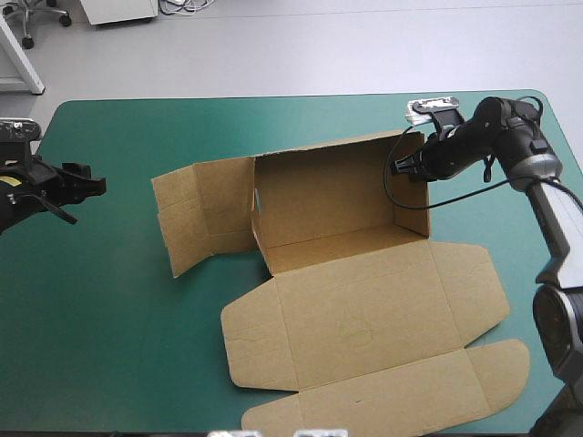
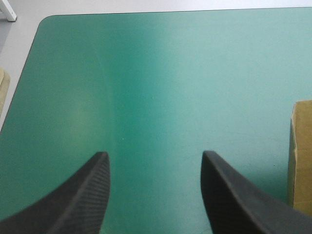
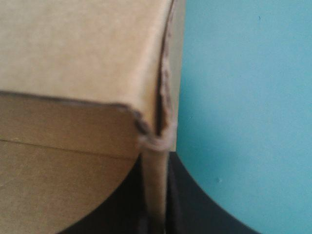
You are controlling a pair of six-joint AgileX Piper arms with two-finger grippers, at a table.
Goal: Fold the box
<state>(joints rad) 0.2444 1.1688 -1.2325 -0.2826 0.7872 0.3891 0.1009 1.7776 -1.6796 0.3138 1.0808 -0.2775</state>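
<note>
**Brown box half raised mid-table, right gripper clamped on its wall**

The teal-green cover (image 1: 109, 346) lies smooth and bare around the box (image 1: 346, 273). Its rounded far corners meet pale grey floor (image 1: 319, 45) beyond the far edge.

The box sits at the middle of the table, toward the right. Its far wall (image 1: 323, 196) and right wall (image 1: 414, 196) stand upright. The left side flap sticks out to the left, raised off the table. The lid (image 1: 364, 319) lies flat toward the near edge, with its rounded tuck flaps out.

The right gripper (image 1: 407, 167) is at the box's far right corner. Its black fingers are pressed almost together on the top edge of the right wall, with the board between them.

The left gripper (image 1: 91, 185) hangs over the table's left edge, well apart from the box. Its fingers are spread wide, with only cover between them.
</note>
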